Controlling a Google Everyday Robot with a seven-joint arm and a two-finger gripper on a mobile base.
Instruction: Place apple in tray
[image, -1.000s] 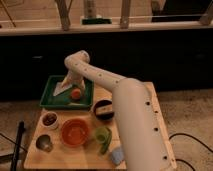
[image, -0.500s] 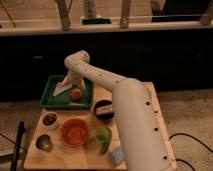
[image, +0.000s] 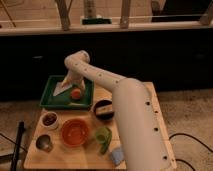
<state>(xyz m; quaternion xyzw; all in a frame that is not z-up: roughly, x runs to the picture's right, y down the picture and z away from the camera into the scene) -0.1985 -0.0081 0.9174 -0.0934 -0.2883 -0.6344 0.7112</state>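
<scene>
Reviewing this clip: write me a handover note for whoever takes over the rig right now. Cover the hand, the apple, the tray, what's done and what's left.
Hand: over the green tray, beside the apple, fingers open, holding nothing.
Apple: resting inside the tray, toward its right side.
Tray: at the back left of the wooden table, behind the orange bowl and the small white bowl.
Done: the apple is in the tray and released.
Left: lift the arm clear of the tray without nudging the apple; nothing else seems needed.
</scene>
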